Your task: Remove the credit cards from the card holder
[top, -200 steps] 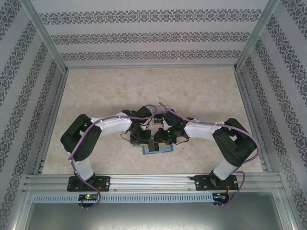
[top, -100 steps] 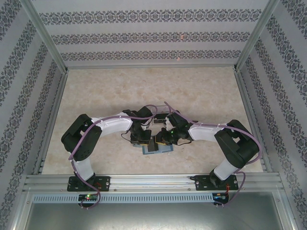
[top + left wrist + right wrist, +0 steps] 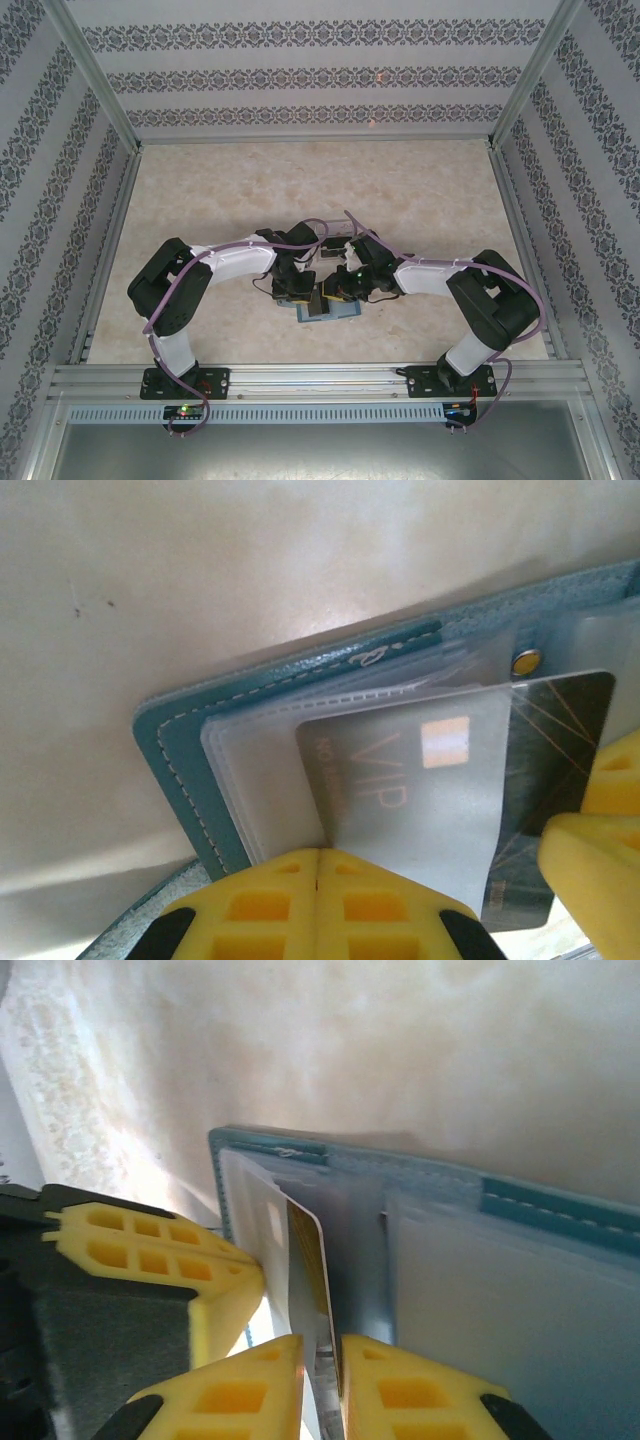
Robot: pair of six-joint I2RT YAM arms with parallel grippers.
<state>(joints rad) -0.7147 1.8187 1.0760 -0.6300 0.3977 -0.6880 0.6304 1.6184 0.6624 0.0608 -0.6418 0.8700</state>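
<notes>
Extraction of one card is the step in hand. On the left, the left gripper [image 3: 318,868] has its yellow fingers clenched flat together at the near edge of the teal-blue stitched folding card holder [image 3: 185,745]. The holder lies open on the pale marbled tabletop [image 3: 150,570], near the front middle between the two arms. The left gripper appears to pin the holder down, though it cannot be told whether a sleeve is caught between its pads. In the middle, a frosted clear plastic sleeve [image 3: 270,770] fans out of the holder. A dark rectangular credit card [image 3: 565,730] printed VIP sticks out of it to the right, partly exposed. On the right, the right gripper [image 3: 322,1352] is still partly open around that card's protruding edge. The next move likely calls for closing on the card, then a straight pull along the sleeve's opening, away from the left gripper, while that one holds firm so the holder does not drag along. Other cards may sit in sleeves beneath.
</notes>
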